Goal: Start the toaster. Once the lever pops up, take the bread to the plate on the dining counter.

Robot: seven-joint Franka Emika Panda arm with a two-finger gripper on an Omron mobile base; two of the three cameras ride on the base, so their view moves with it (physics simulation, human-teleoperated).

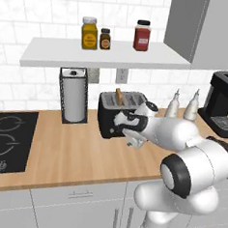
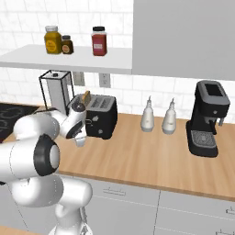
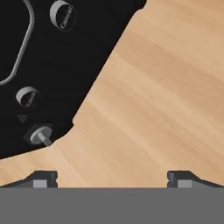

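Note:
The black toaster (image 1: 107, 116) (image 2: 103, 120) stands on the wooden counter by the wall. The bread (image 1: 120, 95) (image 2: 86, 96) sticks up out of one top slot. My gripper (image 1: 134, 141) (image 2: 81, 139) hangs just in front of the toaster's face, low over the counter and pointing down. It is open, with nothing between its fingers. In the hand view the toaster's front (image 3: 52, 65) with its small grey knobs (image 3: 27, 96) lies at the upper left, and my gripper (image 3: 113, 177) sits over bare wood. The plate and the dining counter are out of view.
A paper towel holder (image 1: 73, 96) stands left of the toaster, and a black cooktop (image 1: 7, 139) lies further left. Two pale bottles (image 1: 174, 105) and the coffee machine (image 1: 223, 103) stand to the right. A shelf (image 1: 106, 55) with three jars hangs above.

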